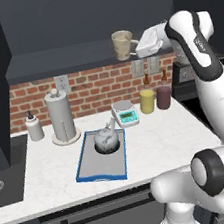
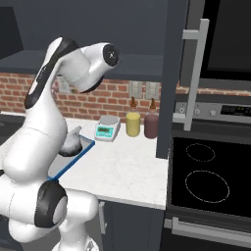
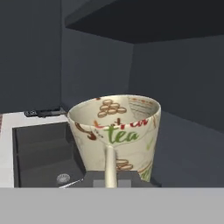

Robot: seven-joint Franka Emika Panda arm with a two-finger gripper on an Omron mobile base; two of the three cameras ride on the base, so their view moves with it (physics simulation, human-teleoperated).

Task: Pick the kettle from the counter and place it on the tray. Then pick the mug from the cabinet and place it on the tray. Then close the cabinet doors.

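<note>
The beige mug [image 1: 123,45] with "tea" print is held upright in the air just in front of the dark shelf of the open cabinet [image 1: 66,60]. In the hand view the mug [image 3: 114,127] is very close, its loop handle edge-on toward me. My gripper [image 1: 137,43] reaches in from the right and is shut on that handle, the dark fingertips [image 3: 94,178] pressed against both its sides. The silver kettle [image 1: 107,139] sits at the far end of the blue-rimmed tray [image 1: 103,170] on the marble counter [image 1: 163,137]. The right cabinet door [image 2: 174,73] stands open.
A paper-towel cylinder [image 1: 60,116], soap bottle [image 1: 34,127], white scale [image 1: 125,113], yellow canister [image 1: 147,101] and dark red canister [image 1: 163,97] line the brick wall. A sink [image 1: 1,175] lies left and a stove [image 2: 206,181] right.
</note>
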